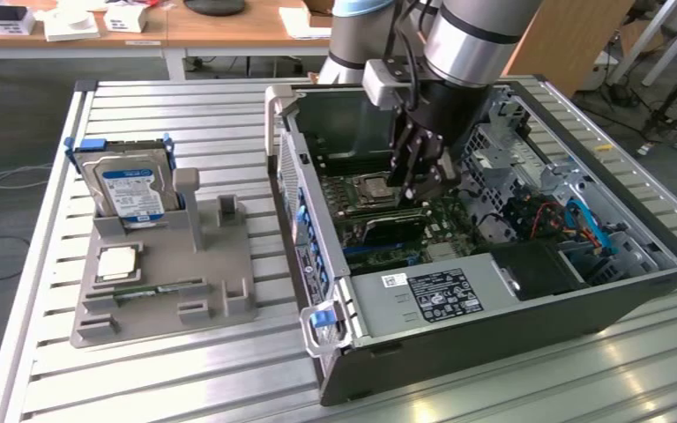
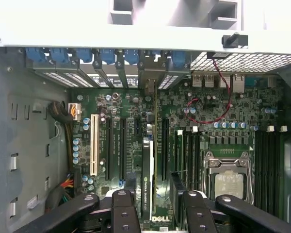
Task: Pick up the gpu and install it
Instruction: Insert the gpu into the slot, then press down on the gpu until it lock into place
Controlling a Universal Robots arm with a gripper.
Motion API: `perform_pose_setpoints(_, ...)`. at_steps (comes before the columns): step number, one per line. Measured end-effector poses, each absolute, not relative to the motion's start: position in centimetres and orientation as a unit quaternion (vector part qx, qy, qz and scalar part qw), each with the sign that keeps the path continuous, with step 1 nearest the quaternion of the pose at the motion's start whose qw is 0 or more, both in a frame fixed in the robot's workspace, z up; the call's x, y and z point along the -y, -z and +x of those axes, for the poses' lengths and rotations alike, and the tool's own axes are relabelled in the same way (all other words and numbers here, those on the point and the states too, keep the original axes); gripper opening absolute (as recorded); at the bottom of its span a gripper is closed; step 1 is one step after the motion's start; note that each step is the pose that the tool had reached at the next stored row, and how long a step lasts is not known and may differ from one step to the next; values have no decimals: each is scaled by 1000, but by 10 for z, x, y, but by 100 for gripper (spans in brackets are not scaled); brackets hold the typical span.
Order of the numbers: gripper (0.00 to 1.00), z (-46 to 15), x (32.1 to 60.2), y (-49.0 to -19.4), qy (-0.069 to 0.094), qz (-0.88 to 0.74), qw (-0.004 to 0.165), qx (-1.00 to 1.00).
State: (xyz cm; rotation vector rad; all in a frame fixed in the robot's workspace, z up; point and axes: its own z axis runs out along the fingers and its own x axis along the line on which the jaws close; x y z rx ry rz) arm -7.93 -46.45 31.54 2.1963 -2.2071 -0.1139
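holder [image 1: 162,264]: grey tray on the desk [image 1: 138,388], well apart from the end effector toward the exterior view's left, with a hard drive [image 1: 130,189] upright in it
case [image 1: 492,344]: open computer housing, its walls around the end effector
end effector [image 1: 415,189]: down inside the case over the motherboard [image 2: 126,104], fingers [image 2: 123,208] apart, clamped on nothing
gpu [image 2: 148,165]: standing on edge in a motherboard slot, below the end effector, in the gap between its fingers

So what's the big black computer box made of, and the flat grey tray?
The big black computer box looks like sheet metal: thin bent panels, punched holes, bare grey inside. The flat grey tray looks like matte plastic: dull, blocky slots.
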Motion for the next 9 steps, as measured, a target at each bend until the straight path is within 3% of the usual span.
perform_pose_setpoints(9, 41, -79, 465, -317, 37, 705, 13, 708)
